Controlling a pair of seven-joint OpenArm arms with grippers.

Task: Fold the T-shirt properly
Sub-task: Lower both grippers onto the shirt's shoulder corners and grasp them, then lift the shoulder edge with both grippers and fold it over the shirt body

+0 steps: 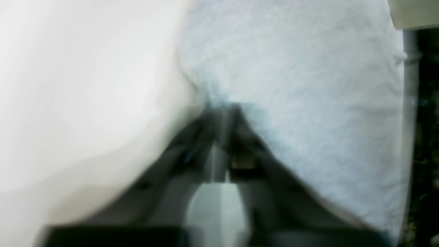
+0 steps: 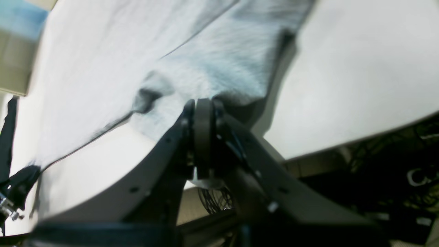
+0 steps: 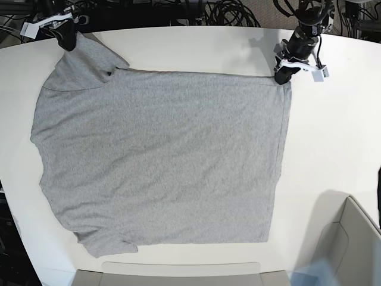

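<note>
The heather-grey short-sleeved cotton T-shirt is held up over the white table; its far edge runs between both claws; the right gripper pinches the sleeve corner, the left gripper the hem corner.

You have the T-shirt stretched between both grippers, its far edge raised above the table. The right gripper sits at its far-left sleeve corner, the left gripper at its far-right corner.
</note>
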